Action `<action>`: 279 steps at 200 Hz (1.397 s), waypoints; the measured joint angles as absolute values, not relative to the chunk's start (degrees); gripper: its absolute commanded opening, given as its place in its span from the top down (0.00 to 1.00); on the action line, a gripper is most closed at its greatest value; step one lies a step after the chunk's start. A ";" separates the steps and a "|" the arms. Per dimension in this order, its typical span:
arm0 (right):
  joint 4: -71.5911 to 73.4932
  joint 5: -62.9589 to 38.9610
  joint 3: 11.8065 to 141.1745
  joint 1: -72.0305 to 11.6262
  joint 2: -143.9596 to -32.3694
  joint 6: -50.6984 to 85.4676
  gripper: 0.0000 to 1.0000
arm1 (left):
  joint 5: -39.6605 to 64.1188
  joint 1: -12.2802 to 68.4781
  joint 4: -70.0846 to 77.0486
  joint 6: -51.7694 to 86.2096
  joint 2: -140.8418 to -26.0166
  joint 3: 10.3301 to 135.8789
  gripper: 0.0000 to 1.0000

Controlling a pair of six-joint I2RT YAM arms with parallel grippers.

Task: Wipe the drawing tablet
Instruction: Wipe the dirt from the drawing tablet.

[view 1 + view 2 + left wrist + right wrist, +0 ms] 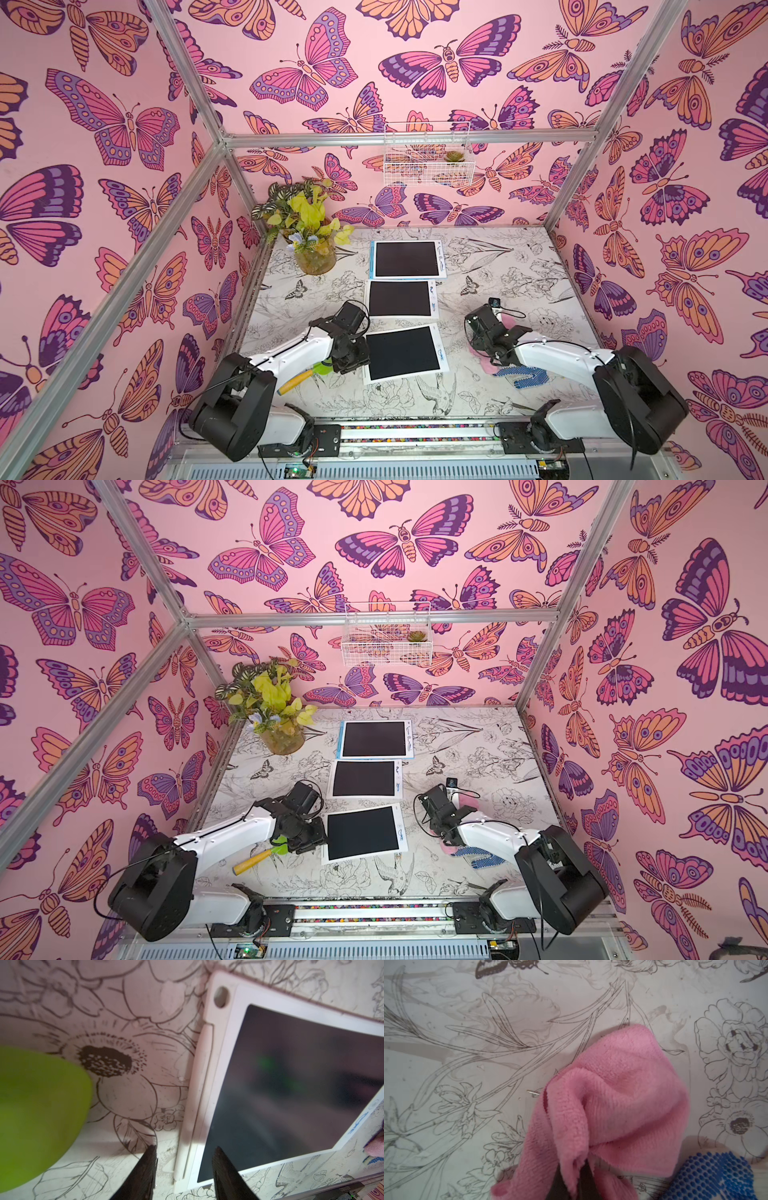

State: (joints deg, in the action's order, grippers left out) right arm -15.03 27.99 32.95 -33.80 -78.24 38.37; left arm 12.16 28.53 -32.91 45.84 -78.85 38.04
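Eyes on both top views plus the wrist cams.

Right gripper (572, 1180) is pinching the pink cloth (623, 1095). Its fingers are pressing together on a fold and the rest is draping down onto the table (467, 1022). The cloth is sitting on the right side of the table, well apart from the tablets. A blue dotted glove (708, 1178) is lying just beside it, on the side nearer the robot base.

Left gripper (185, 1147) is hanging with its fingers (145, 1172) spread and nothing clamped between them. It's straddling the left edge of the nearest drawing tablet (291, 1095), with one finger sitting over bare table and the other over the dark screen. I'm not able to tell whether the tips are touching it.

Three tablets are lying flat in a row down the middle of the table. The nearest drawing tablet is sitting skewed against the others, just beside the left gripper. The middle tablet (399, 298) is lying beyond it, then the far tablet (406, 259) with blue trim. All three screens are reading dark.

A green-headed tool (297, 380) with a yellow handle is lying on the table partly under the left arm, with its green end right next to the gripper. A potted plant (309, 232) is standing at the far left corner. A wire basket (428, 166) is hanging on the back wall with a small succulent (454, 156) in it.
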 measured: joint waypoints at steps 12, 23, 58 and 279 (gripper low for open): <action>-15.42 28.21 33.39 -34.96 -76.77 37.98 1.00 | 12.16 28.53 -33.01 45.39 -79.50 38.24 0.55; -15.62 28.29 33.34 -37.74 -73.73 37.17 1.00 | 12.01 28.53 -32.95 45.10 -79.99 38.59 0.57; -11.22 28.84 33.23 -50.63 -66.08 34.61 1.00 | 11.62 28.64 -33.08 43.79 -81.87 40.05 0.60; 2.04 26.52 37.12 -60.97 -88.14 34.94 1.00 | 7.42 31.90 -33.36 43.09 -85.60 43.03 0.68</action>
State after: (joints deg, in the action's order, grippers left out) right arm 2.04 26.52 37.12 -60.97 -88.14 34.94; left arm 7.42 31.90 -33.36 43.09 -85.60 43.03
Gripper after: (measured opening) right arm 0.066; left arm 0.325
